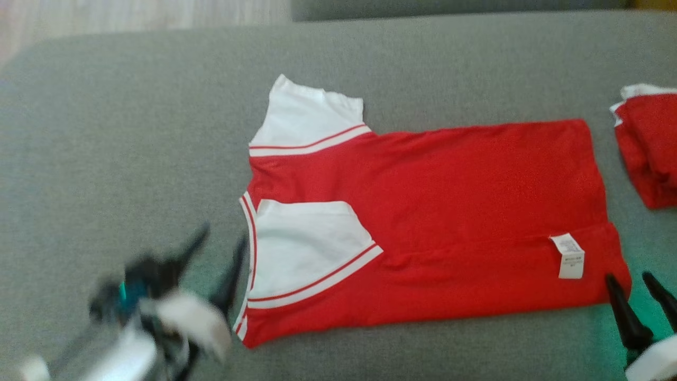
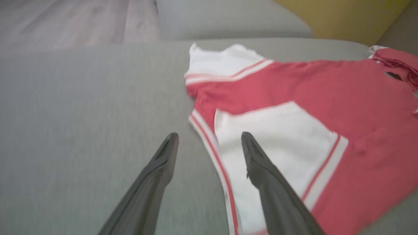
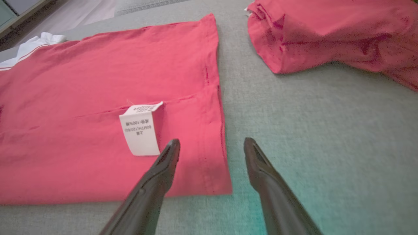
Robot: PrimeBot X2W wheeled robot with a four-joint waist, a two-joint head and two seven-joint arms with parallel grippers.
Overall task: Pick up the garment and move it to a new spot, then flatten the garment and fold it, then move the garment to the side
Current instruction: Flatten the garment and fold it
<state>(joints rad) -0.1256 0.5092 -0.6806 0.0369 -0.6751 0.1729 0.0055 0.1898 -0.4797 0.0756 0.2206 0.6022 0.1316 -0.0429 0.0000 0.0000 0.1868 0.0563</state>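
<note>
Your left gripper (image 1: 223, 235), blurred at the lower left, has its fingers spread wide and empty, one over the grey cushion (image 1: 132, 132), one over the folded-in white sleeve. You have the red-and-white garment (image 1: 449, 211) lying flat mid-cushion, white label (image 1: 568, 255) showing. Your right gripper (image 1: 629, 277) is parted and empty at the hem corner. Another red bundle (image 1: 648, 148) lies further right.

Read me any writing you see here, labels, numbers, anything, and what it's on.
"60MTH(120/60)", apparently: white tag on the red garment.
"100%": same tag, next line.
Remaining characters on the tag: too small to read.
Tag in the head view: blurred, unreadable.
</note>
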